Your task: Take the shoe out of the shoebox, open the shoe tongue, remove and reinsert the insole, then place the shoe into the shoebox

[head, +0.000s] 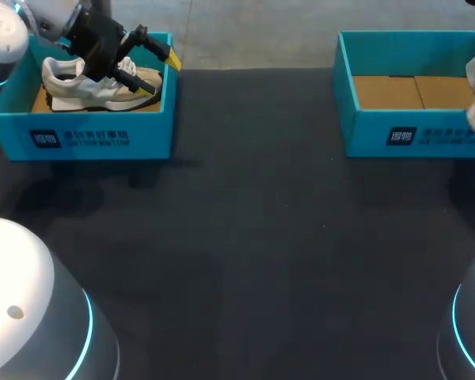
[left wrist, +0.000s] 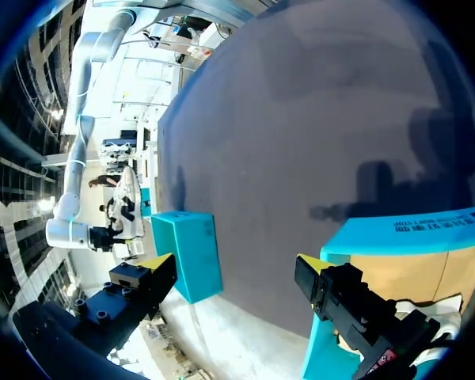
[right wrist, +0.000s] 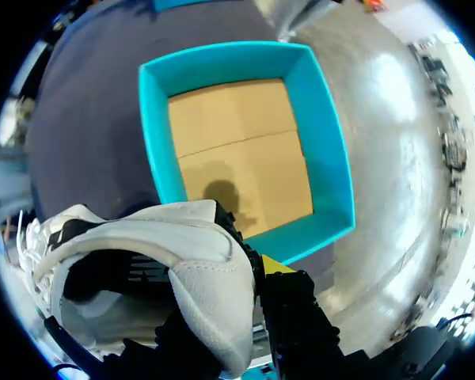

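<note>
Presently, two teal boxes stand on the dark tabletop (head: 253,237), well apart, at its far corners. The left box (head: 95,138) holds a white shoe (head: 63,83) lying on its sole, toe toward the right-hand wall. The left pincer (head: 159,76) hangs over that shoe's toe end. The head view does not settle whether its lower finger touches the shoe. In the left wrist view this pincer (left wrist: 233,265) stands wide, with nothing between its yellow tips; tabletop and both boxes are in view ahead of it. The right box (head: 412,134) shows a bare cardboard floor. The right pincer (right wrist: 257,273) is at the right-hand end of that box (right wrist: 324,142) and grips a second shoe (right wrist: 198,269), white with dark trim, at the heel collar. One yellow tip shows against the outside of the heel. The other finger is hidden by the shoe. The shoe's opening faces the wrist camera.
</note>
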